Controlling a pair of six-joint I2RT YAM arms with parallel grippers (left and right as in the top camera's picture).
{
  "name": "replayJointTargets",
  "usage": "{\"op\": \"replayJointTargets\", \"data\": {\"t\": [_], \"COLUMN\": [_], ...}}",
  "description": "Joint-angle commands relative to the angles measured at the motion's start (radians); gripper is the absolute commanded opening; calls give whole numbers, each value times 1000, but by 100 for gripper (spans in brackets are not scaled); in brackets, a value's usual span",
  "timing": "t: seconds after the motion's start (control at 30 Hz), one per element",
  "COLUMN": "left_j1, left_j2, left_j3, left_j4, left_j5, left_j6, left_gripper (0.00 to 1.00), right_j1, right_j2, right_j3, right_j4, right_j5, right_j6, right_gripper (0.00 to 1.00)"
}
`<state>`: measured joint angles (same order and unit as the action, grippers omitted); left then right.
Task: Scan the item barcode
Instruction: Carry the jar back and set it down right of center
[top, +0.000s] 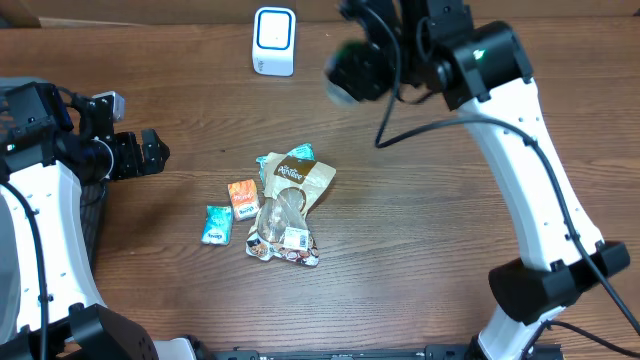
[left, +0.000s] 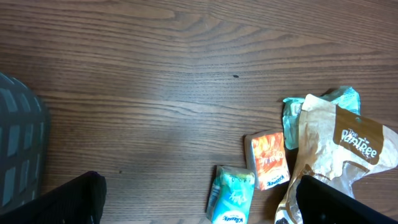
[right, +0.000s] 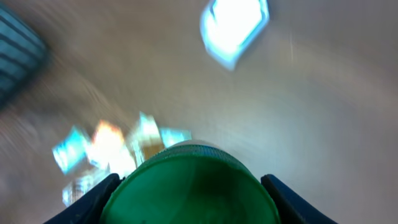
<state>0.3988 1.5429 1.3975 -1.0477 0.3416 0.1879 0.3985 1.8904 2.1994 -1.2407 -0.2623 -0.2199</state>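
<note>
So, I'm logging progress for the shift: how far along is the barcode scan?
Done: the right gripper holds a green-topped round item up off the table. In hand: it hangs near the white scanner, though the blurred wrist view shows no barcode. The scan itself is done. Left: the packets piled mid-table; the left gripper sits open at the side.
</note>
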Motion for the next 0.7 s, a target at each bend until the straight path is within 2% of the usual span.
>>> {"op": "replayJointTargets", "data": {"t": [0.0,0.2,0.43,0.5,0.57,0.67], "left_j1": [-6,-6,-6,-6,-6,-6], "left_j2": [0,0,0,0,0,0], "left_j3": [18,18,18,18,18,18], "left_j4": [1,1,1,1,1,1], "left_j5": [14,14,14,14,14,14], "left_j6": [22,22,22,22,22,22], "left_gripper": [100,100,100,99,100,100], "right_j1": [-74,-199,-336,-363,-380,-383], "right_j2": [59,130,182,188,188,188], "right_j3": [-52,-223,-431,-470,-493,-495], "right_j4": [-136,-137,27,64,98,117], "right_j5": [97,113,114,165,257,299], "right_j6": [103,120,120,154,207,225], "right_gripper": [47,49,52,52,59,61]}}
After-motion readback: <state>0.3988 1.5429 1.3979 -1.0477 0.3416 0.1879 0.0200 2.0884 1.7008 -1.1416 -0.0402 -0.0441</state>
